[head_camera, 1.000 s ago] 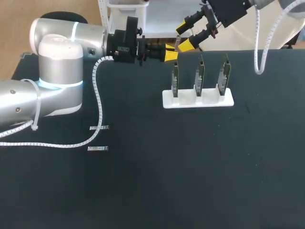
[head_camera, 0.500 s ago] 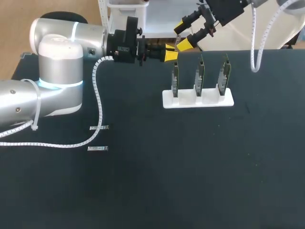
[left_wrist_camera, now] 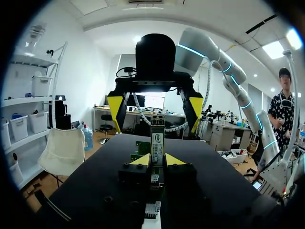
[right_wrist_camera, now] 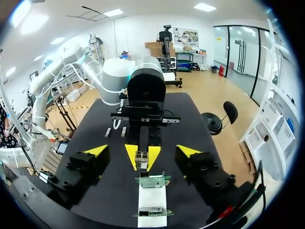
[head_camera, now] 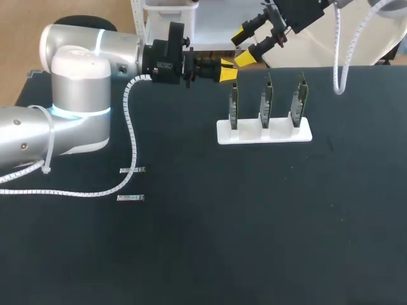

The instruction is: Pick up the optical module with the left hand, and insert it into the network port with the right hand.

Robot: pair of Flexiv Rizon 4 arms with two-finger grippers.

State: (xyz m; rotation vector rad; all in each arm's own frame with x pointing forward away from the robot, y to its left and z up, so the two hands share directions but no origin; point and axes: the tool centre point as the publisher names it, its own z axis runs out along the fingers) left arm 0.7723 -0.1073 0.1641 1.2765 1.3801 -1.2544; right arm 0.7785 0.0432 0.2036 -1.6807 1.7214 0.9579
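My left gripper (head_camera: 227, 70) is held level above the table's far edge, shut on the slim silver optical module (left_wrist_camera: 157, 142), which sticks out ahead of its yellow tips. My right gripper (head_camera: 243, 46) faces it from the far side. In the left wrist view the right gripper (left_wrist_camera: 156, 106) stands open, its fingers wide on either side of the module's free end without touching it. In the right wrist view the module (right_wrist_camera: 141, 160) sits between the left gripper's tips, midway between my right gripper's own spread fingers (right_wrist_camera: 95, 150). The white stand (head_camera: 264, 132) carries three upright green port boards.
Two spare modules (head_camera: 132, 170) (head_camera: 130, 198) lie flat on the black table at the left, beside the left arm's white cable (head_camera: 131, 136). The stand's boards (head_camera: 266, 101) rise just below and in front of both grippers.
My right gripper has shifted slightly left, closer to the left gripper and the module. The left arm has kept still with the module.
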